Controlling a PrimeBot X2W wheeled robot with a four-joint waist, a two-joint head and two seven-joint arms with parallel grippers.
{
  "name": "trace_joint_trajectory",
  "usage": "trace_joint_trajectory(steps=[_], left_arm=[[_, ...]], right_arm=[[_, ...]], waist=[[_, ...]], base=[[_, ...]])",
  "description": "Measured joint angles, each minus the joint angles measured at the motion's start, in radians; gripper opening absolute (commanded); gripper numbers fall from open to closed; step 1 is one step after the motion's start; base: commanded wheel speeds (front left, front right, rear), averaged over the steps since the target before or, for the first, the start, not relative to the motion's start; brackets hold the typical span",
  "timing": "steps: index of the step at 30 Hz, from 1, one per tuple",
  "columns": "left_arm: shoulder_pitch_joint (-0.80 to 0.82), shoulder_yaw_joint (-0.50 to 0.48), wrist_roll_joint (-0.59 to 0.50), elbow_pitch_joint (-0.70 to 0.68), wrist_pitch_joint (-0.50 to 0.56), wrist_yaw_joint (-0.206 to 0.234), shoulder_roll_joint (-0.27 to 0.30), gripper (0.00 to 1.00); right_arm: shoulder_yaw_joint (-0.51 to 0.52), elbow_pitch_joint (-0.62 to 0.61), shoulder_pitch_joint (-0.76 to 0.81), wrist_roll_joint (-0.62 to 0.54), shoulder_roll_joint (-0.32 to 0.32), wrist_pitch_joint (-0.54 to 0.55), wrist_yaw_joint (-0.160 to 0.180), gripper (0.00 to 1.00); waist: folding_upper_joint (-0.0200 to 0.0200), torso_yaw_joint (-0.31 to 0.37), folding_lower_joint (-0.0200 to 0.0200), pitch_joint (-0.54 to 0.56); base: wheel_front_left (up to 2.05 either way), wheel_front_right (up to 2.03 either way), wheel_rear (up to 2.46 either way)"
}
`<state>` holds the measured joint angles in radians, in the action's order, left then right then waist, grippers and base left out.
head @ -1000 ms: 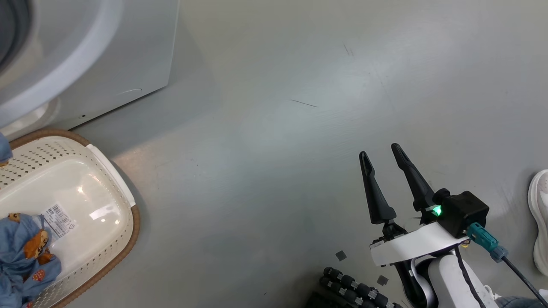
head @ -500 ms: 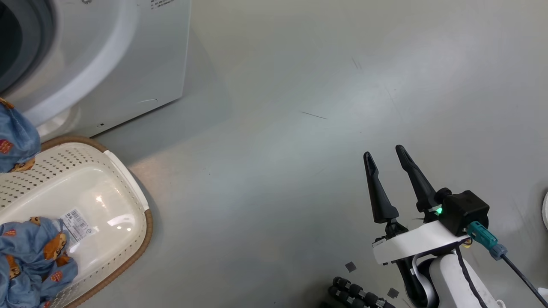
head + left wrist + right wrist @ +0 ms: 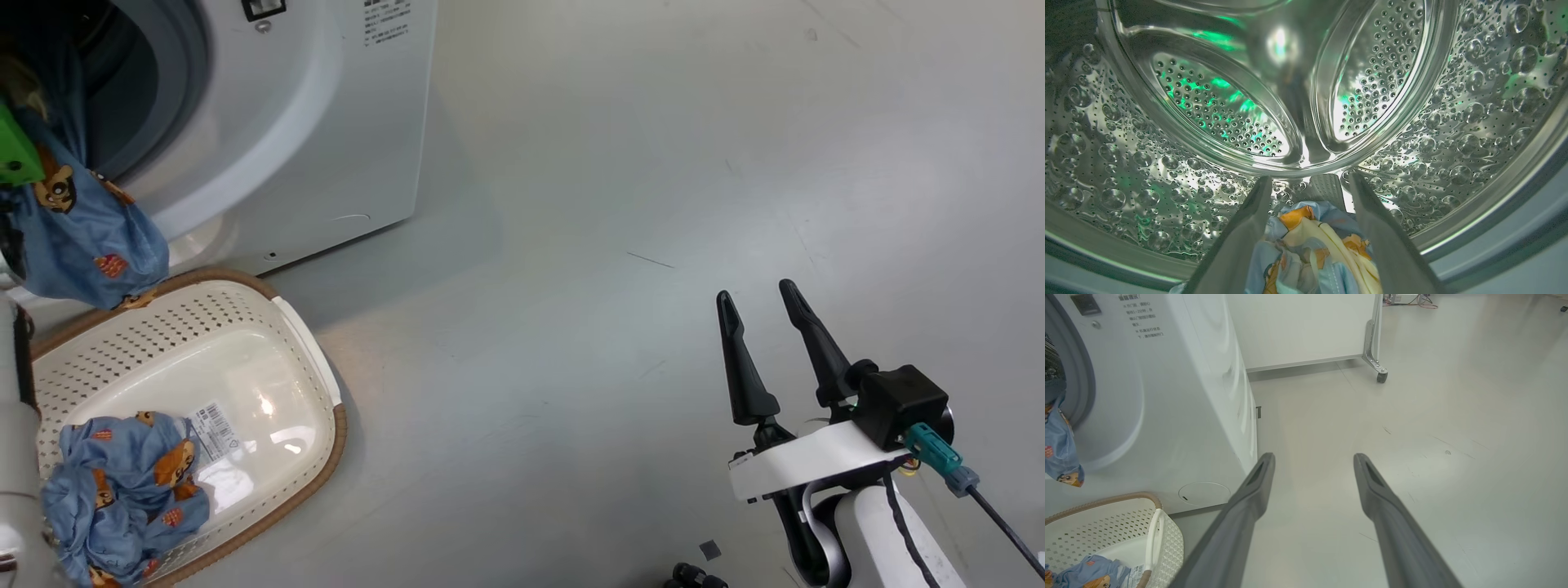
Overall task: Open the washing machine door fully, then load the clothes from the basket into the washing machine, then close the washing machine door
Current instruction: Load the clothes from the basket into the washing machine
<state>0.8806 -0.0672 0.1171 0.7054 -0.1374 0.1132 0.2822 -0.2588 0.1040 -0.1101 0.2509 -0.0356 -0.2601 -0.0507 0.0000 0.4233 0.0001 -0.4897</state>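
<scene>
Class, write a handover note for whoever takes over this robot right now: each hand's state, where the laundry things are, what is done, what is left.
Left hand: open at the drum mouth, a bear-print garment between its fingers, hanging down the washing machine front.
Right hand: open, empty, over the floor.
Basket: on the floor before the machine, one bundle of clothes inside.
Done: door opened, loading under way.
Left: push the hanging garment in, load the bundle, close the door.

Cropped at head view's left edge: bear-print garment (image 3: 82, 237) at washing machine (image 3: 326, 147) mouth. Illegibly small: printed label (image 3: 397, 20).
</scene>
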Motion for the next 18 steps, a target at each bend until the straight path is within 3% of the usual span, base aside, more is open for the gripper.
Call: trace_joint_trajectory(steps=[9,18], left_arm=[[-0.063,0.018,0.033,0.002,-0.024,0.003,-0.128,1.0],[-0.179,0.048,0.058,-0.039,-0.081,-0.012,-0.212,1.0]], right_arm=[[0.061,-0.001,0.023,-0.027,-0.001,0.0,0.0,1.0],[0.114,-0.007,0.021,-0.078,-0.002,0.0,-0.01,1.0]], waist=[[0.0,-0.072,0.0,0.027],[0.0,-0.165,0.0,0.04]], base=[[0.0,0.0,0.0],[0.0,0.0,0.0]])
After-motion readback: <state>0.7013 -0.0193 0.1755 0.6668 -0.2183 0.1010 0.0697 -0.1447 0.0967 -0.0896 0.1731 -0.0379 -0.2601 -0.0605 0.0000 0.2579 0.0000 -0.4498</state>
